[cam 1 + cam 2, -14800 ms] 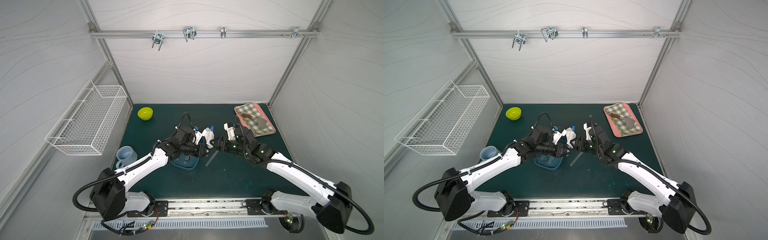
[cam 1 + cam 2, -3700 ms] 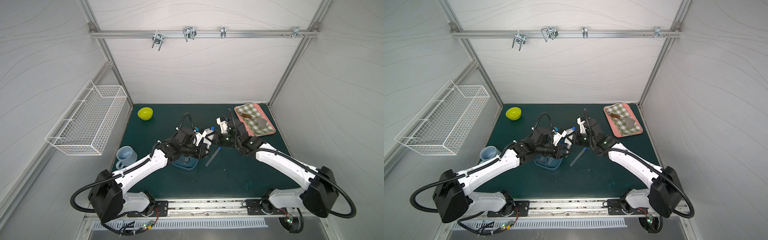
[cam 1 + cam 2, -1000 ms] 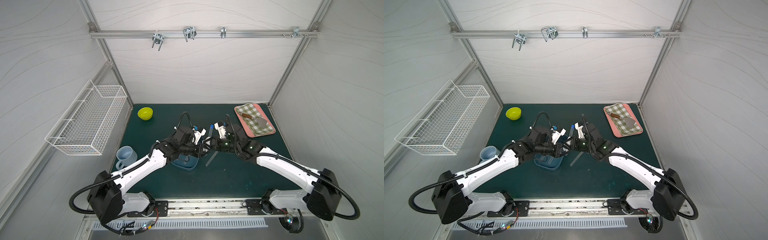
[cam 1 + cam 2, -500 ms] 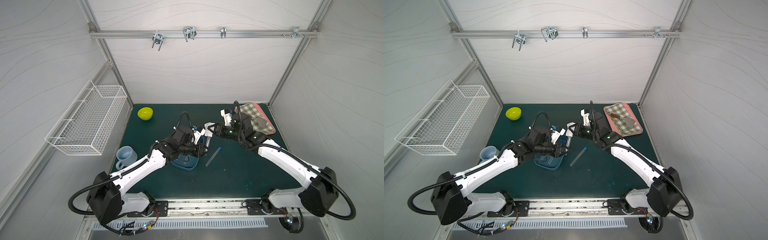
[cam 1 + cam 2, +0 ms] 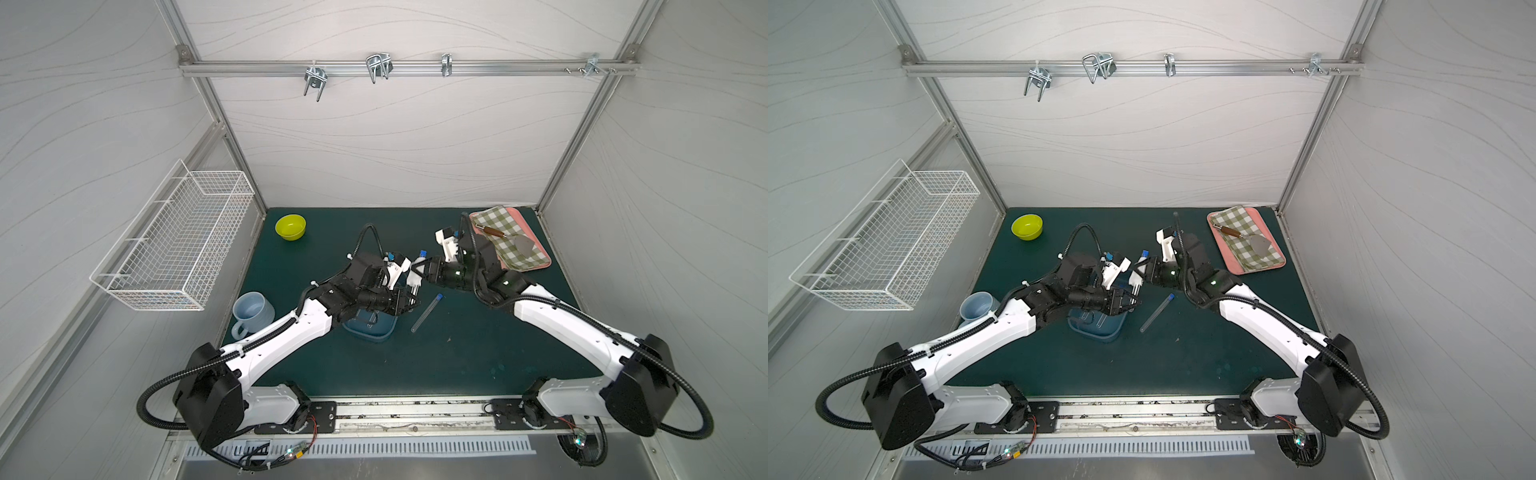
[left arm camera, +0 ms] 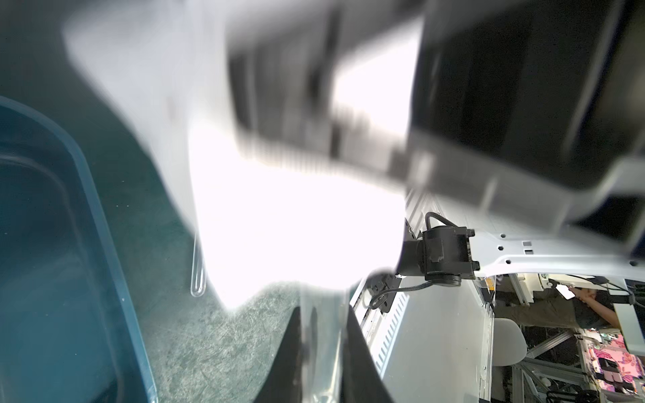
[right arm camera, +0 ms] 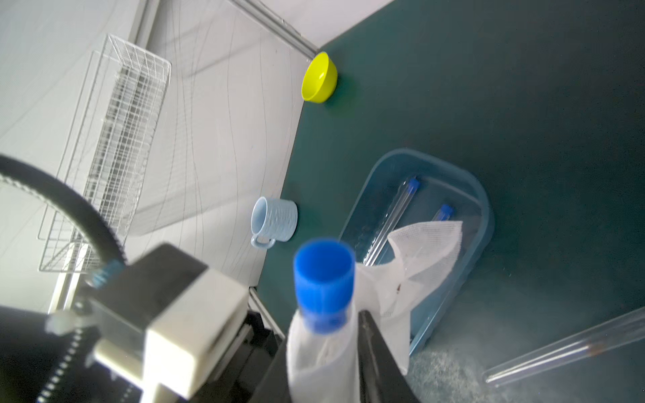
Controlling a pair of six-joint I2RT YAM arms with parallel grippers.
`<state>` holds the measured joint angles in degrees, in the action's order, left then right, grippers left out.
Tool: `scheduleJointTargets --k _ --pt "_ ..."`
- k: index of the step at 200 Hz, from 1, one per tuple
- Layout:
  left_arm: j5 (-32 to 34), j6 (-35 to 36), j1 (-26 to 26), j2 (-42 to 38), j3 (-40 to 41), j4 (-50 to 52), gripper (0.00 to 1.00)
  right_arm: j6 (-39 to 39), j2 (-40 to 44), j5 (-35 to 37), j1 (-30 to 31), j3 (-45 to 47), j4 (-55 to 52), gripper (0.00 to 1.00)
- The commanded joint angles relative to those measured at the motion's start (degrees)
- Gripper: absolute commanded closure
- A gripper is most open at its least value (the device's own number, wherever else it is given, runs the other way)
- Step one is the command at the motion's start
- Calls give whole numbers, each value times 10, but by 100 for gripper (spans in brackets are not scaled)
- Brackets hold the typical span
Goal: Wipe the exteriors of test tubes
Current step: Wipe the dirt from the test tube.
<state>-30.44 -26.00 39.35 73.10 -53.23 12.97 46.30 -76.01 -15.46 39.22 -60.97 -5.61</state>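
My left gripper [image 5: 409, 301] [image 6: 323, 314] is shut on the lower end of a clear test tube [image 6: 323, 349]. That tube's blue cap [image 5: 423, 252] [image 7: 324, 275] points away from the jaws. My right gripper [image 5: 1140, 270] [image 7: 324, 335] is shut on a white cloth [image 7: 419, 251] wrapped round this tube just under the cap. Another capped test tube [image 5: 427, 312] [image 7: 572, 349] lies on the green mat beside the blue tray [image 5: 368, 332] [image 7: 485, 209]. Two more tubes [image 7: 394, 216] [image 7: 441, 213] lie inside the tray, partly behind the cloth.
A pale blue mug [image 5: 251, 311] stands at the mat's left edge and a yellow bowl [image 5: 291, 226] at the back left. At the back right, a pink tray [image 5: 536, 259] holds a checked cloth and a brown-handled metal tool [image 5: 494, 230]. A wire basket [image 5: 174, 241] hangs on the left wall.
The right gripper slid the cloth up the held tube toward its cap, then came back down a little. The left arm and the tube on the mat stayed put.
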Motion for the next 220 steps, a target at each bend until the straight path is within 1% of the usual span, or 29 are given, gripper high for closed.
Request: scheduleJointTargets --k 1,27,54,65,87,127,144,169,207,220 --pt "-5 -1 -5 -11 -12 -31 92 -27 -15 1 -14 -25 -29 74" --pt "-2 0 -5 -13 -13 -31 92 -12 -2 6 5 -4 -26 74" --pt "-3 0 -6 -14 -12 -29 92 20 27 28 52 50 -10 74" --pt "-2 -1 -6 -13 -12 -29 92 25 31 33 62 62 -8 74" --pt "-5 -2 -6 -13 -11 -30 92 13 23 36 50 50 -15 74" --pt "-7 3 -7 -14 -16 -25 92 -28 -20 -3 -5 -29 -31 74" --pt "-8 7 -8 -12 -21 -20 92 -38 -29 -8 -12 -45 -38 74" --pt "-4 0 -7 -16 -18 -29 92 -25 -18 -9 -2 -27 -35 74" --pt "-3 -4 -8 -16 -13 -34 92 14 19 25 53 41 -16 74" --pt "-3 -5 -7 -14 -13 -36 92 20 22 30 60 53 -10 74"
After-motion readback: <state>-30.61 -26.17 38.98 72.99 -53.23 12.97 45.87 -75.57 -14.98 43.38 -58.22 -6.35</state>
